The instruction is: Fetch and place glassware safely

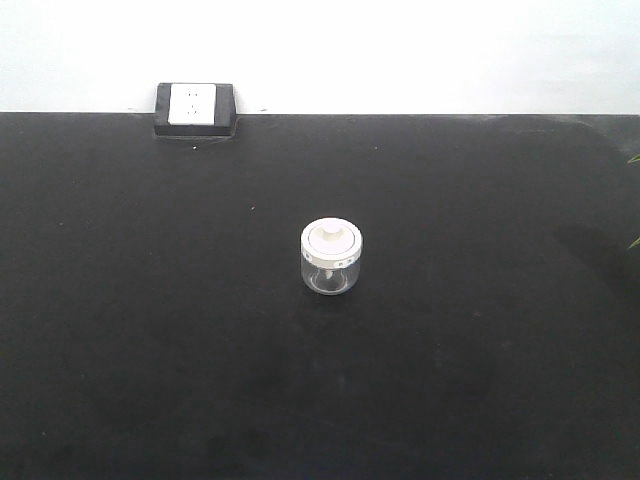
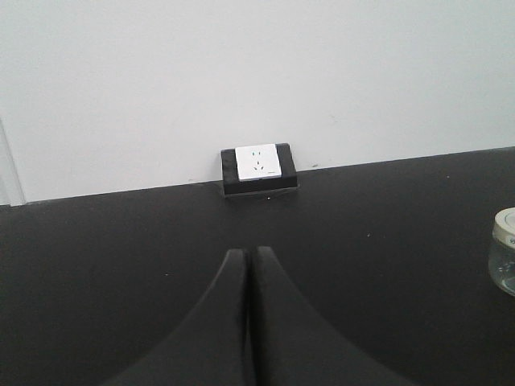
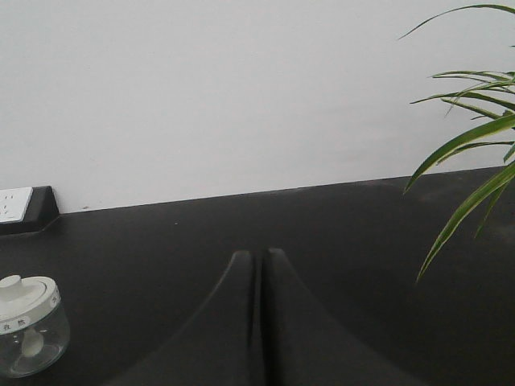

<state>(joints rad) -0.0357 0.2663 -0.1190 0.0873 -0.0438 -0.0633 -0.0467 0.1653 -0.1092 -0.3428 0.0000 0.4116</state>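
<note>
The glassware (image 1: 331, 257) is a small squat clear jar with a cream-white knobbed lid, standing upright in the middle of the black table (image 1: 120, 330). Neither gripper appears in the front view. In the left wrist view the jar (image 2: 504, 259) is cut off by the right edge, well to the right of my left gripper (image 2: 248, 252), whose black fingers are pressed together on nothing. The right wrist view has the jar (image 3: 27, 326) at lower left, apart from my right gripper (image 3: 260, 254), also shut and empty.
A white wall socket in a black housing (image 1: 194, 108) sits at the table's back edge, left of centre. Green plant leaves (image 3: 471, 153) hang over the table's right side. A white wall rises behind the table.
</note>
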